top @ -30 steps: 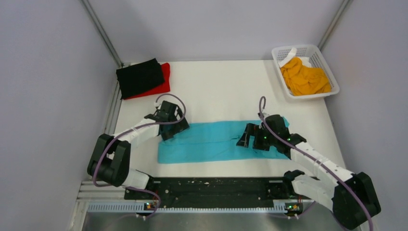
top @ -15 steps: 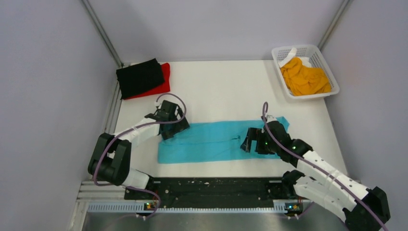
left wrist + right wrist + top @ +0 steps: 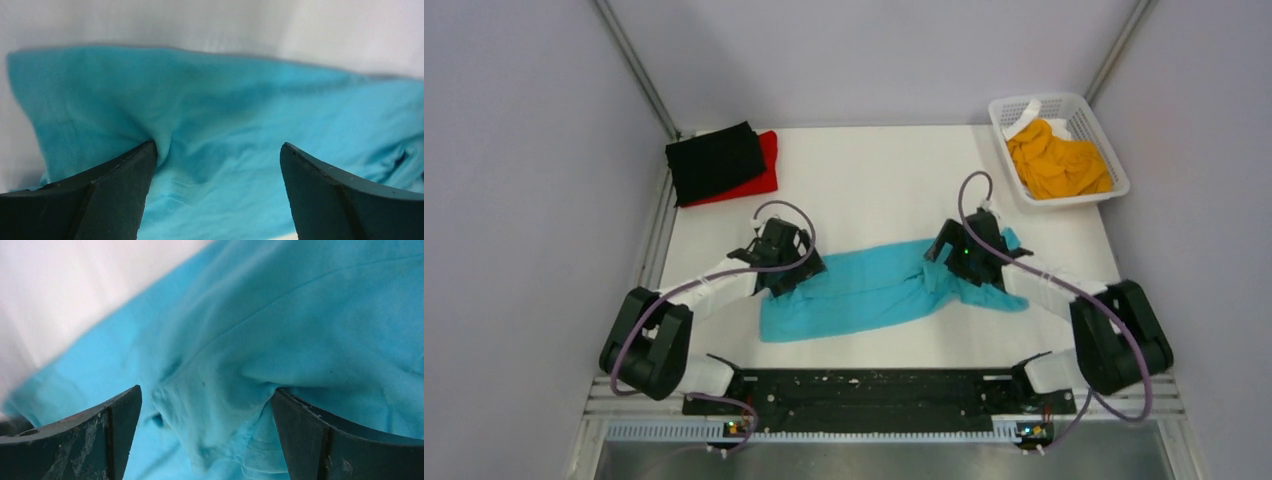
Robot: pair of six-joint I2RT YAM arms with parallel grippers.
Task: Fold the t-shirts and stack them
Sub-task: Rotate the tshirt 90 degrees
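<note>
While my left tool (image 3: pixel 786 267) and right tool (image 3: pixel 952 262) press, jaws apart, on the ends of the turquoise shirt (image 3: pixel 864 295) mid-bench, I judge it only part folded. Farther back, the black shirt (image 3: pixel 714 160) lies folded on the red shirt (image 3: pixel 768 168); the orange shirt (image 3: pixel 1059 160) sits crumpled in the basket (image 3: pixel 1009 106), not yet folded.

3 cameras covering 1 table

The top camera is looking down from high behind the near edge, taking in the whole table (image 3: pixel 884 170). Each wrist camera is peering forward between its own fingers (image 3: pixel 100 200), very close to the turquoise t-shirt (image 3: pixel 864 295), which all 3 views are sharing.
</note>
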